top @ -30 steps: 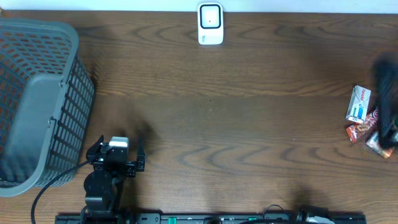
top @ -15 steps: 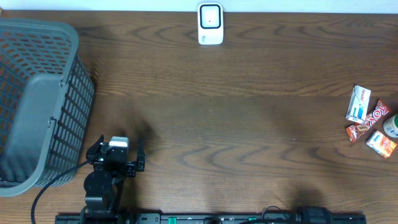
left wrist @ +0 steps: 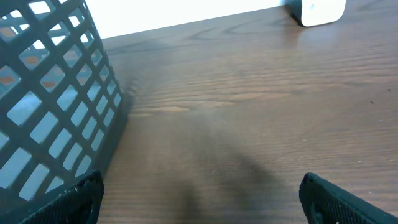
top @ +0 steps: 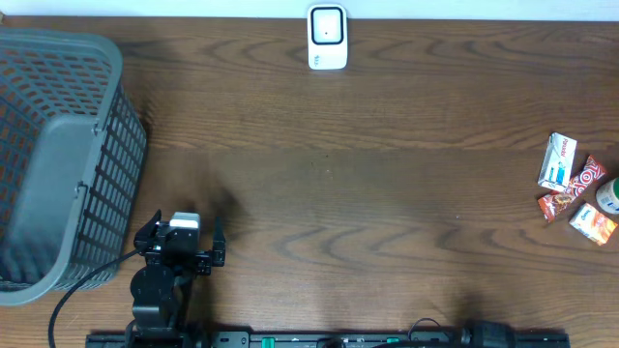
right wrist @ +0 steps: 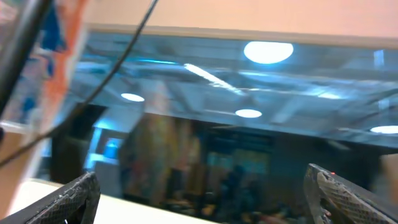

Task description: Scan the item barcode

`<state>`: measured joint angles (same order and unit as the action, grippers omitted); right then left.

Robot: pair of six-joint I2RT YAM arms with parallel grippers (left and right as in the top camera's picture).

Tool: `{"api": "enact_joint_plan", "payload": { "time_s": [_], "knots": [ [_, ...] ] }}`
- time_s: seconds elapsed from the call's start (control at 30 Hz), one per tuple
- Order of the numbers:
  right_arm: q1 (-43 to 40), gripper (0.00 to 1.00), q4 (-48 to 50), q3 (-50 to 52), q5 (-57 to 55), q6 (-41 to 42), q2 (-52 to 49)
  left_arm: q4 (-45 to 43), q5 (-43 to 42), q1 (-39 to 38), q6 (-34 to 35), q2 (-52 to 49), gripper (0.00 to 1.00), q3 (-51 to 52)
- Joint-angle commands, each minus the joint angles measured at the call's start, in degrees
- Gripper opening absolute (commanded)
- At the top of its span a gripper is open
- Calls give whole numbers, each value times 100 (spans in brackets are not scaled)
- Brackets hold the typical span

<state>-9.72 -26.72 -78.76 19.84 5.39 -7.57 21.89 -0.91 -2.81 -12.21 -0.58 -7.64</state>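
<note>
Snack packets (top: 580,182) far right, well apart from wide-spread left hand (top: 182,238), right hand (right wrist: 199,199) wide too

Even bright light, soft shadows on table (top: 387,193), right wrist view blurred

Right gripper (right wrist: 205,199) is seen spread wide; the background is blurred.
Ceiling lights (right wrist: 268,51) and a dark cable (right wrist: 117,62) are shown above.
</note>
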Motion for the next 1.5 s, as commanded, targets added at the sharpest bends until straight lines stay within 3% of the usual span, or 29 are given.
{"api": "enact_joint_plan", "payload": {
  "time_s": [0.0, 0.57, 0.77, 0.83, 1.03, 1.3, 1.47],
  "knots": [
    [-107, 99, -11, 214, -415, -315, 505, 122, 68, -22, -11, 37, 100, 81],
    [-37, 99, -577, 435, -109, -354, 710, 122, 68, -22, -11, 37, 100, 81],
    [-37, 99, -564, 1222, 221, -1882, 710, 122, 70, -22, -13, 37, 100, 81],
    [-37, 99, -452, 1659, 229, -2006, 710, 122, 70, -22, -11, 37, 100, 81],
    [-37, 99, 573, 3029, 496, -2085, 710, 122, 70, -22, -11, 37, 100, 81],
    [-15, 99, 2892, 5364, 490, -1853, 721, 122, 70, -22, -11, 37, 100, 81],
    [501, 99, 3403, 6419, -20, -1829, 726, 122, 70, -22, -11, 37, 100, 81]
  ]
}}
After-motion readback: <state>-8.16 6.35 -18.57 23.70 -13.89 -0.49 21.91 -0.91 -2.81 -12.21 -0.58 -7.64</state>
